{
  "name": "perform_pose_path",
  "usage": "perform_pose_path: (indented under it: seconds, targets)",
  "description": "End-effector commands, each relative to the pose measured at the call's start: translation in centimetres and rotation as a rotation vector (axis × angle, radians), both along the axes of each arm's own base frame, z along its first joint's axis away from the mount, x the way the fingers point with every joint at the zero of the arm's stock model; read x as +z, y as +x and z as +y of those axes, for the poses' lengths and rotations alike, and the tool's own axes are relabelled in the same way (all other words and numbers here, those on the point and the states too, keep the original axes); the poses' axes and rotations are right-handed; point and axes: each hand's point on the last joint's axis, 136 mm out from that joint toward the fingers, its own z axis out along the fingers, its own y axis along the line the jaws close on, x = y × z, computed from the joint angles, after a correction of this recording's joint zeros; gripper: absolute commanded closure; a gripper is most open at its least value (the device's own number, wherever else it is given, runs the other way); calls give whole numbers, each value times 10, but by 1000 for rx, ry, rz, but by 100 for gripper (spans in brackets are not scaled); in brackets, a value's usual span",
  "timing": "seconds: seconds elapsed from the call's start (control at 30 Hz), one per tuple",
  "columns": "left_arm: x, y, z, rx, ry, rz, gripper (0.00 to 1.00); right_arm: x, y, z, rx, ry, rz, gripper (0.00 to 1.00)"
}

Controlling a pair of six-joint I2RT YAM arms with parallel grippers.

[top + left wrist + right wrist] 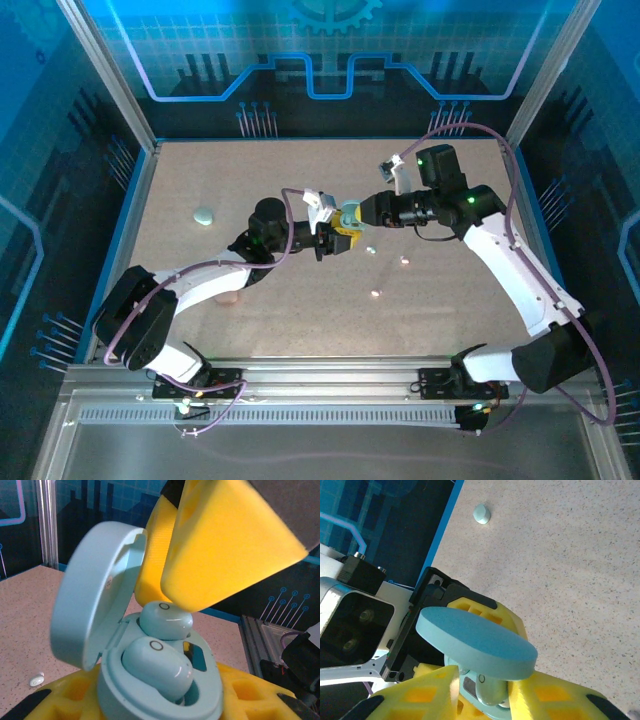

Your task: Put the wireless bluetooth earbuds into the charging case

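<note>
The left gripper (342,238) is clamped tight on the body of the charging case (150,707) and holds it above the table (330,330), lid (90,600) swung open. So the wells face the other arm, i.e. it works as a vise. Inside the case, the near earbud (157,665) lies in its well, prob. not fully seated. The far earbud (165,621) is at the other well, by the yellow fingers of the right gripper (365,210), which is part open and not gripping it. I judge it is not fully down yet. Loose earbuds (371,249) and a closed case (204,215) lie on the table, well apart.
</note>
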Motion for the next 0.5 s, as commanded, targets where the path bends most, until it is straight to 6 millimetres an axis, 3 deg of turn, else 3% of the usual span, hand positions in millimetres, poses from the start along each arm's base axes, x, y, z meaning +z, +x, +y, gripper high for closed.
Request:
perform_pose_path:
  seconds: [0.0, 0.2, 0.47]
  targets:
    - [32, -8, -4, -51, -59, -79, 65, 13, 1, -4, -10, -18, -77, 66]
    - [32, -9, -4, -49, -57, -82, 65, 20, 2, -14, -64, -41, -115, 61]
    - [30, -8, -4, -48, -55, -82, 65, 46, 1, -37, -191, 1, -270, 54]
